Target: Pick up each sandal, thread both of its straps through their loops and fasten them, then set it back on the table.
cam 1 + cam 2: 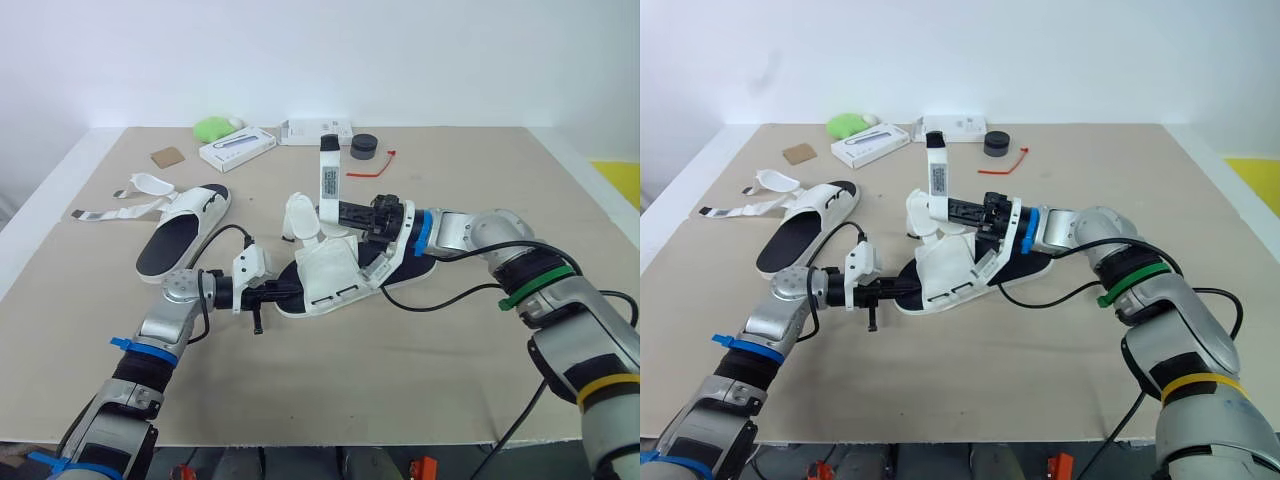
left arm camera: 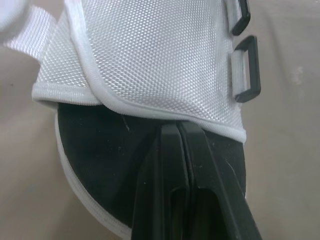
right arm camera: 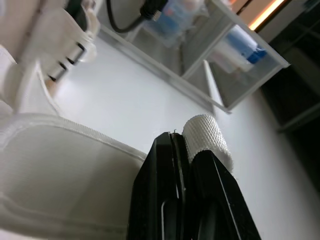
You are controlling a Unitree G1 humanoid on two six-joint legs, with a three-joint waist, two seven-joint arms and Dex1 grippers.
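A white sandal with a black sole [image 1: 345, 272] lies mid-table between both arms. My left gripper [image 1: 288, 290] is shut and rests on its sole; in the left wrist view the fingertips [image 2: 177, 137] rest on the black sole [image 2: 100, 150] at the edge of the white mesh upper [image 2: 150, 50], beside two black loops [image 2: 247, 70]. My right gripper [image 1: 336, 212] is shut on one of its straps [image 1: 327, 175], which stands upright; the strap end [image 3: 207, 132] shows between the fingers. A second sandal [image 1: 185, 235] lies to the left, its straps [image 1: 110, 212] spread loose on the table.
Along the table's far edge are a green object [image 1: 215, 127], a white box [image 1: 237, 147], another white pack [image 1: 315, 130], a black round tin [image 1: 364, 147], a red tie [image 1: 372, 168] and a brown card [image 1: 167, 156]. Black cables trail from both wrists.
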